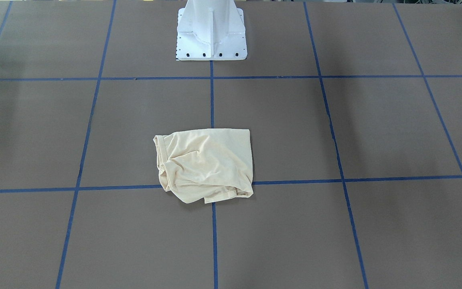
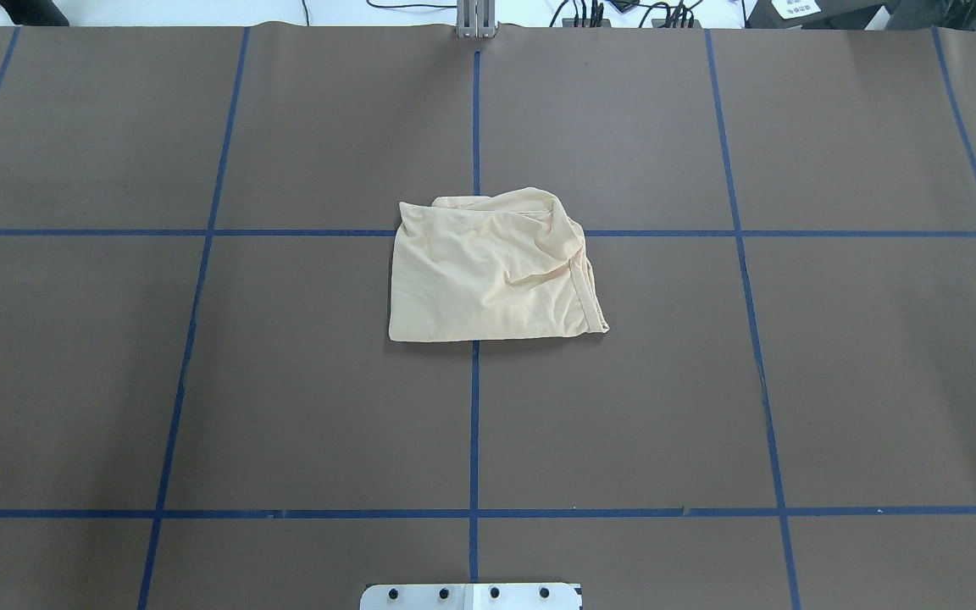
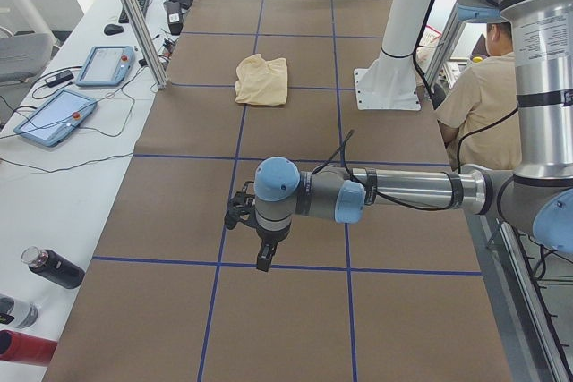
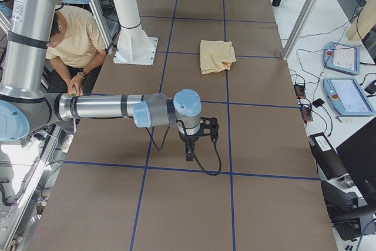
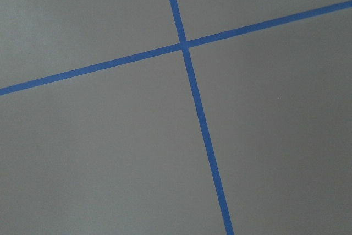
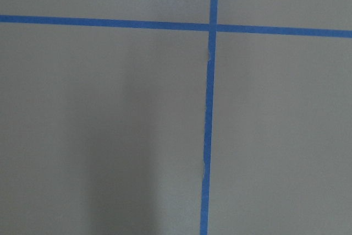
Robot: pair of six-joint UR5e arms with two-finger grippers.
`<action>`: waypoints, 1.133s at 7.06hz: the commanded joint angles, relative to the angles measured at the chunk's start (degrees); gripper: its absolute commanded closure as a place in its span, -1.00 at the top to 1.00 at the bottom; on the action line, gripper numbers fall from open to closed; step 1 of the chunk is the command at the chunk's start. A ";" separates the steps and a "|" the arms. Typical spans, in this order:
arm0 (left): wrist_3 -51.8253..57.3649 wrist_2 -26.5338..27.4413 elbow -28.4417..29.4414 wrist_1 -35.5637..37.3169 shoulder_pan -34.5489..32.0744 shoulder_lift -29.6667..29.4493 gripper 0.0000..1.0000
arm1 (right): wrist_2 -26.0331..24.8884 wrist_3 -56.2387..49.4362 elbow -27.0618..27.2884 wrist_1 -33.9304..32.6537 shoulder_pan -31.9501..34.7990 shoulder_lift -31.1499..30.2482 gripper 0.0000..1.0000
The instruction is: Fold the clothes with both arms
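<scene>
Though plain brown, blue-taped table (image 2: pixel 327 381) under T-shirt (image 2: pixel 479 271), white bench (image 3: pixel 81 194) alongside.

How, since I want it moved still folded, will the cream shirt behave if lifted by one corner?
Probably floppy: the shirt lies in soft wrinkles, so the fold would likely fall open. Likely light: the fabric looks thin. Pushed, it may bunch rather than slide whole.

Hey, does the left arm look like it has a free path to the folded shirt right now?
Probably yes. The left gripper hangs over the table, well apart from the shirt, and nothing lies between them. Whether the arm stretches that far, I cannot tell.
</scene>
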 commanded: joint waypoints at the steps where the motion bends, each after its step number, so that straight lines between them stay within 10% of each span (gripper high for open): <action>1: -0.01 0.00 0.07 0.00 0.00 -0.04 1.00 | 0.08 0.07 0.88 0.22 0.00 -0.19 1.00; 8: -0.01 0.09 1.04 -2.73 0.09 -0.04 1.00 | -0.27 0.25 1.15 0.22 0.00 -0.02 1.00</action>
